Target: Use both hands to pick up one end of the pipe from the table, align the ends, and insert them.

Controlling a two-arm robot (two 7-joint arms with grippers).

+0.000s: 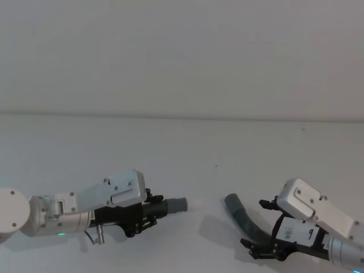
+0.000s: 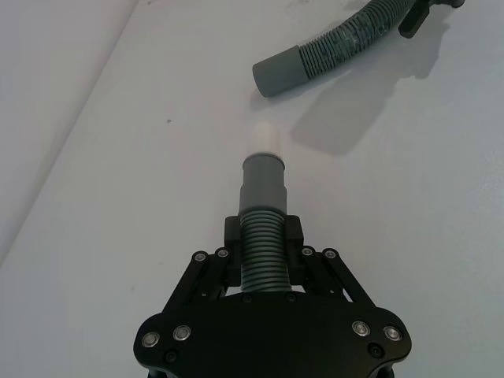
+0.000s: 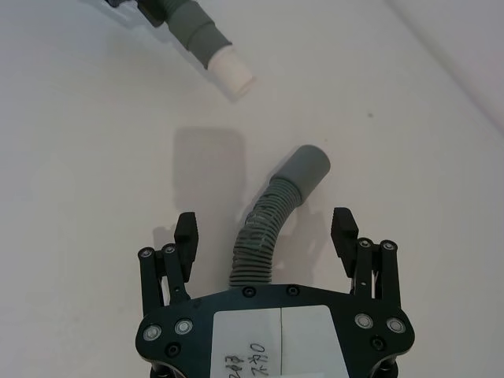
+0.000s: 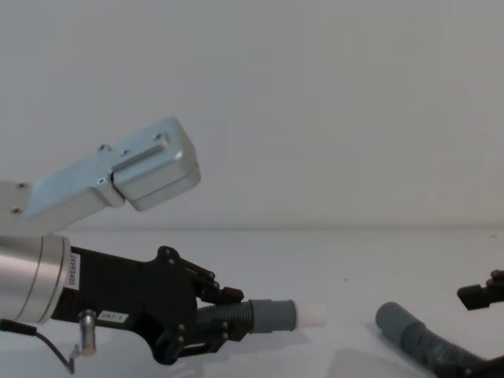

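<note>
Left claw (image 2: pixel 261 235) is clamped on the straight pipe (image 2: pixel 262 264), black prongs pinching the ribbed dark grey hose just behind the tipped cuff (image 2: pixel 262 185). The tipped cuff is smooth and cylindrical, slightly wider than the ribs, and ends in a short whitish tip (image 2: pixel 264 140) with a matt, rounded edge. I can't see the rest of this piece behind the claw body. It is held about level, and its shadow lies apart from it on the table (image 1: pixel 170 153), so it looks lifted clear.

I place the rest from the tip. The curved pipe (image 3: pixel 260 236) is to the robot's right of the tip, near but with a gap of bare table between. It has the same corrugated grey plastic, bent in a gentle arc. Its plain cuff (image 3: pixel 307 169) is the nearest part to the tip. This cuff is smooth and round-mouthed and angles away from the tip rather than lining up with it. It touches the table.

Right claw (image 3: pixel 265 228) is further right of the tip, straddling the ribbed stretch of the curved pipe. Its prongs are spread wide, with a gap on each side and neither touching the hose.

The table is plain white, matt and flat. A pale wall (image 1: pixel 170 57) rises beyond the tip.
</note>
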